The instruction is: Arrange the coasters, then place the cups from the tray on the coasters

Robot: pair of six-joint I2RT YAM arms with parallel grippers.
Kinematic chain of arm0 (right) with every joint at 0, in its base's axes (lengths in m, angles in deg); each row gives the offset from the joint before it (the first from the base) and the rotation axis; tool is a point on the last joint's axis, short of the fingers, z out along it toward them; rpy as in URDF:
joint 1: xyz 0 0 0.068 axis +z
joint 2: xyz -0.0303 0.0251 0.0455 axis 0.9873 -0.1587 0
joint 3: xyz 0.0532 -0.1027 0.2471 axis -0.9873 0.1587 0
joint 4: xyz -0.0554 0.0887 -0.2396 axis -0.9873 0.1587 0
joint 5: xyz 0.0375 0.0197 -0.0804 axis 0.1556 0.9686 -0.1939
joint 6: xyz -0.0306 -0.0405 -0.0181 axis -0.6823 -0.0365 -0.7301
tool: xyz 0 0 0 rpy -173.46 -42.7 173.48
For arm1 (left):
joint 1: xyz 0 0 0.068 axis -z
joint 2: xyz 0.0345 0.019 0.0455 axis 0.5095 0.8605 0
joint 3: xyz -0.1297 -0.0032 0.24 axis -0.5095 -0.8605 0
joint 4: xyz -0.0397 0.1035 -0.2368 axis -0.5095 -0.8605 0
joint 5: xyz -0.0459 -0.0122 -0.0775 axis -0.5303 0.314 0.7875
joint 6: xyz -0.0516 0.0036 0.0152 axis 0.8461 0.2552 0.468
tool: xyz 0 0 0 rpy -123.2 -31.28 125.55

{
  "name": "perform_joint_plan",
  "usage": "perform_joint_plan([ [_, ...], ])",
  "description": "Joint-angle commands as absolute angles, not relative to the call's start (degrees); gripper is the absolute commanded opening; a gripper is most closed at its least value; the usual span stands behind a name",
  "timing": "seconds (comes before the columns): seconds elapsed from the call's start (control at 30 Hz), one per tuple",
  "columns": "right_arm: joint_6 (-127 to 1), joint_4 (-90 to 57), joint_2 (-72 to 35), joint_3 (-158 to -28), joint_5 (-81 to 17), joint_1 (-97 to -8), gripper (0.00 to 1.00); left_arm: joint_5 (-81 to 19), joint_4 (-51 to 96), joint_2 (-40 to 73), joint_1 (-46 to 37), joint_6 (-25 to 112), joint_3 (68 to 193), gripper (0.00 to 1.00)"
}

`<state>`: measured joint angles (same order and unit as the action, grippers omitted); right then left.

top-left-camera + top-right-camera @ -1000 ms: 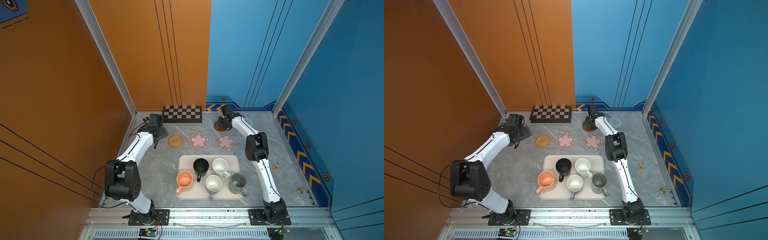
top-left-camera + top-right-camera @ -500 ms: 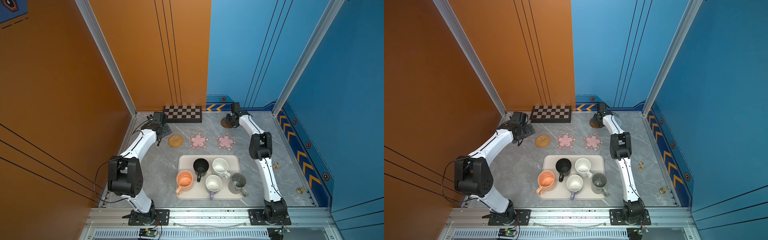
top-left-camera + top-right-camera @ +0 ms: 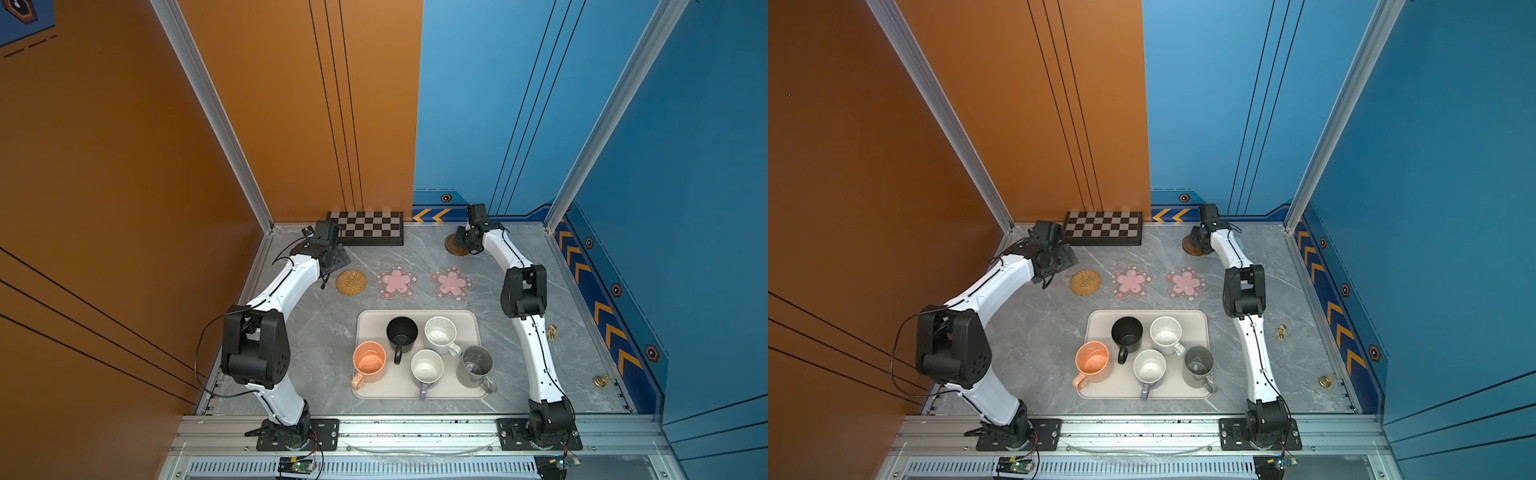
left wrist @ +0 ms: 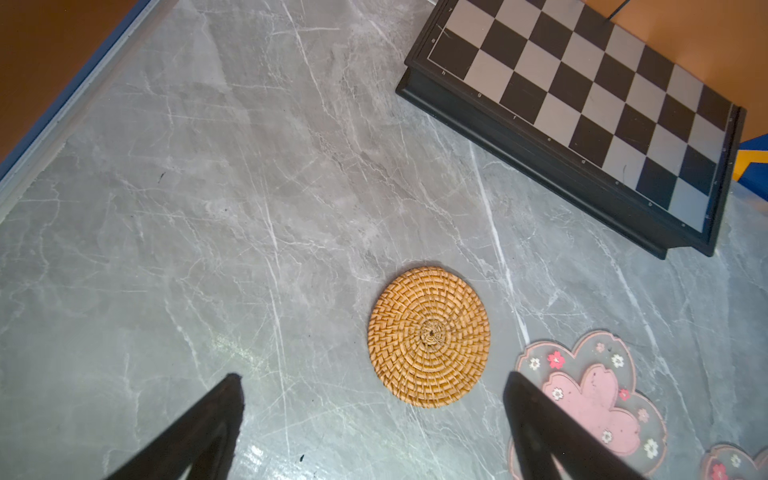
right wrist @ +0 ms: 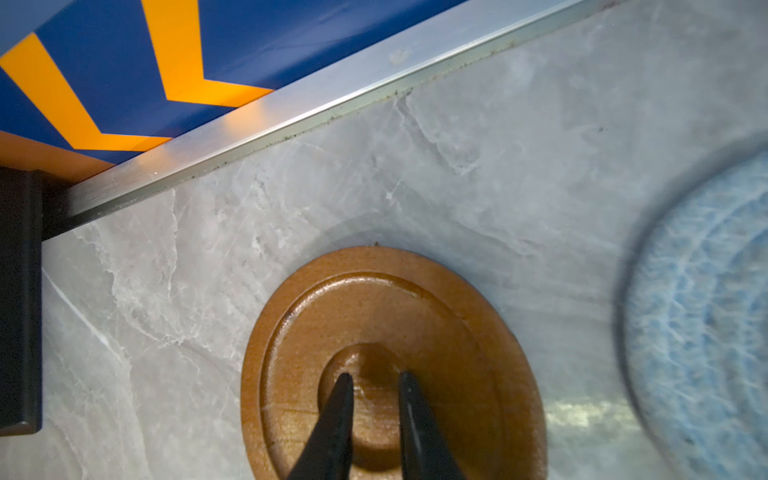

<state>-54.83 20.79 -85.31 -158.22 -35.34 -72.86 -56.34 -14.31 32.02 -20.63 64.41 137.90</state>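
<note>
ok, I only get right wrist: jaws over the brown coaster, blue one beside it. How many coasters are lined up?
Observer: Three in a row on the far side of the tray: rattan coaster, then two pink coasters.
Operator: Any cups out?
Observer: No, all five cups sit in the tray.
Operator: Left arm?
Observer: Left gripper hangs by the rattan coaster, jaws wide open, empty.
</note>
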Motion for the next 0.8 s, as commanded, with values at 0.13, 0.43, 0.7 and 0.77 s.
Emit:
perform_joint_plan([
  [0.13, -57.3, 26.1, -88.3, -158.3, -32.7, -74.9, 0.23, -56.5, -14.5, 32.7, -19.8, 64.8, 139.6, 0.98],
  [0.43, -59.8, 26.1, -88.2, -158.5, -29.4, -75.2, 0.27, -56.7, -14.4, 33.3, -18.9, 64.6, 140.3, 0.98],
  [0.7, -60.4, 25.8, -86.8, -158.5, -28.5, -74.7, 0.30, -56.7, -14.4, 33.2, -18.6, 64.4, 140.6, 0.98],
  [0.77, -60.7, 25.4, -86.0, -158.3, -28.1, -74.6, 0.30, -56.3, -14.4, 33.2, -18.6, 64.2, 140.7, 0.98],
])
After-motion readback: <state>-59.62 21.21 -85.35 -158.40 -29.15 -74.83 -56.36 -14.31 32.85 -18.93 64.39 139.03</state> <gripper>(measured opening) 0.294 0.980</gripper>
